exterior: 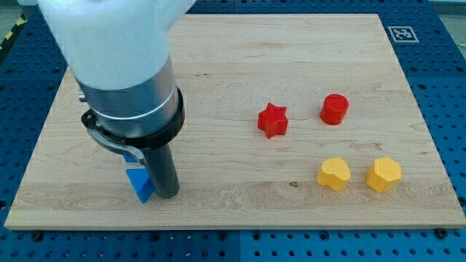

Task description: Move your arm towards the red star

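Note:
The red star (273, 120) lies on the wooden board, right of the middle. My tip (167, 194) is at the lower left of the board, far to the left of the star. It stands right beside a blue block (139, 184), touching or nearly touching its right side. Another bit of blue (129, 156) shows just above, mostly hidden behind the rod.
A red cylinder (335, 109) sits right of the star. A yellow heart-like block (333, 175) and a yellow hexagon (384, 174) lie at the lower right. The wooden board (233, 65) rests on a blue perforated table. The arm's bulky body covers the upper left.

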Tool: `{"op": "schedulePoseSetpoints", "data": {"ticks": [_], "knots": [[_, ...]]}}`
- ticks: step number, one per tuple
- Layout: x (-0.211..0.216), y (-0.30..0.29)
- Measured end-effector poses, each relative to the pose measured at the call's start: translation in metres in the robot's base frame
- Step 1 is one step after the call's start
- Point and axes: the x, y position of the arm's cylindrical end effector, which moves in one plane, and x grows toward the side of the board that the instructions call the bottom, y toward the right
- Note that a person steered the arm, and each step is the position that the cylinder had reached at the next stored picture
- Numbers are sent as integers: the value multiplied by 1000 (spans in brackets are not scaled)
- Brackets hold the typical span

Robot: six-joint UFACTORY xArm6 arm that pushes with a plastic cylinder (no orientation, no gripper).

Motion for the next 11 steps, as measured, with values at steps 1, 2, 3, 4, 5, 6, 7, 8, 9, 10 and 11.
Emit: {"op": "schedulePoseSetpoints", "data": {"ticks": [1,2,3,4,5,6,7,8,9,10,11], "knots": [[0,-6],[0,-12],[0,-12],[-2,21],[-27,50],[-64,61],[-105,71],[-152,105],[-179,157],[-178,191],[-175,189]]}}
